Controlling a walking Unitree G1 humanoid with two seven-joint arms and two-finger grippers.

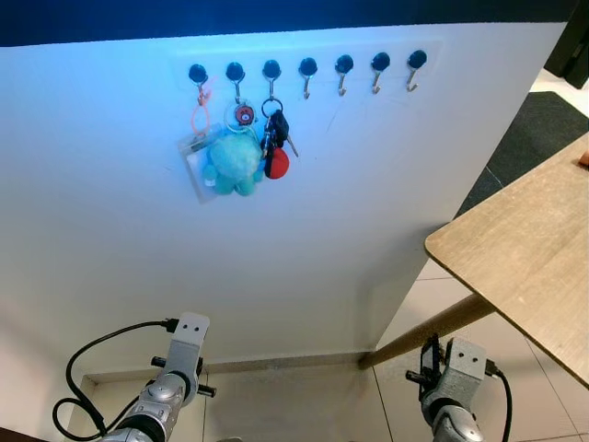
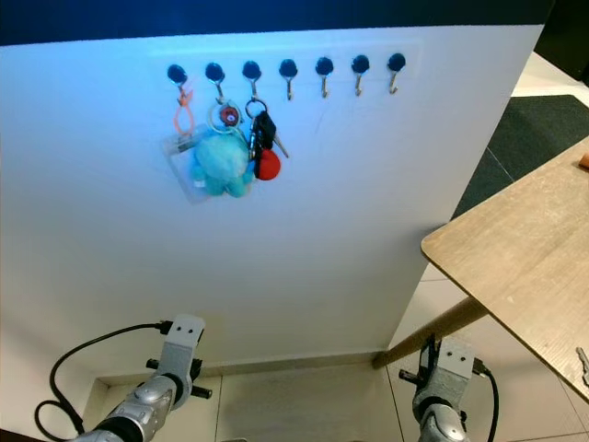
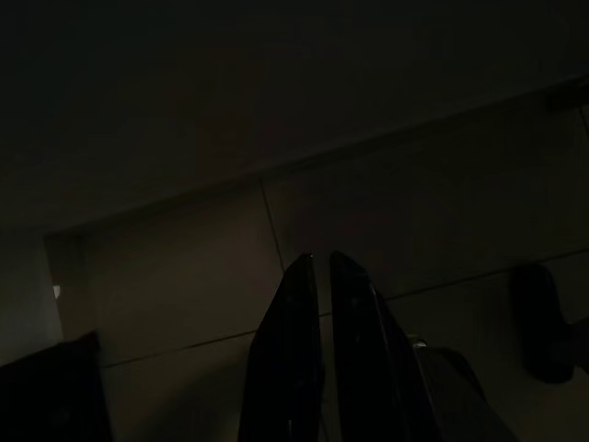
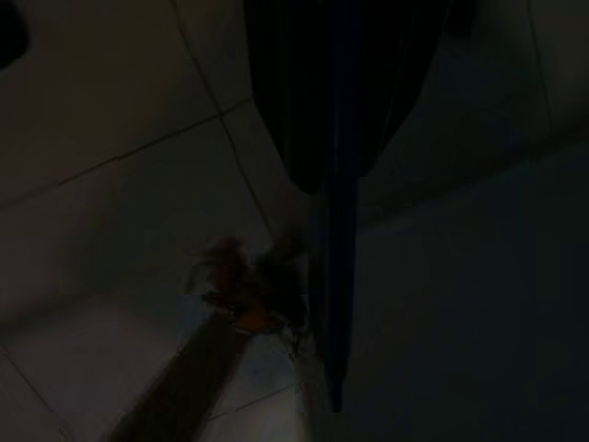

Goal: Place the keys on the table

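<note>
A bunch of keys (image 1: 276, 143) with a black fob and a red tag hangs from the third hook of a hook rail (image 1: 307, 66) on the white wall. Beside it hang a blue plush keychain (image 1: 233, 162) and a clear card holder (image 1: 196, 158) on an orange loop. The wooden table (image 1: 529, 253) stands at the right. Both arms hang low, far below the keys. In the dark left wrist view my left gripper (image 3: 320, 260) points at the tiled floor, its fingers close together and empty. My right gripper (image 4: 333, 387) also points down, fingers together.
Several hooks (image 1: 379, 66) to the right of the keys are bare. The table's slanted leg (image 1: 433, 327) runs down to the floor by my right arm (image 1: 456, 373). A dark rug (image 1: 534, 138) lies beyond the wall's right edge. A black cable (image 1: 87, 368) loops off my left arm.
</note>
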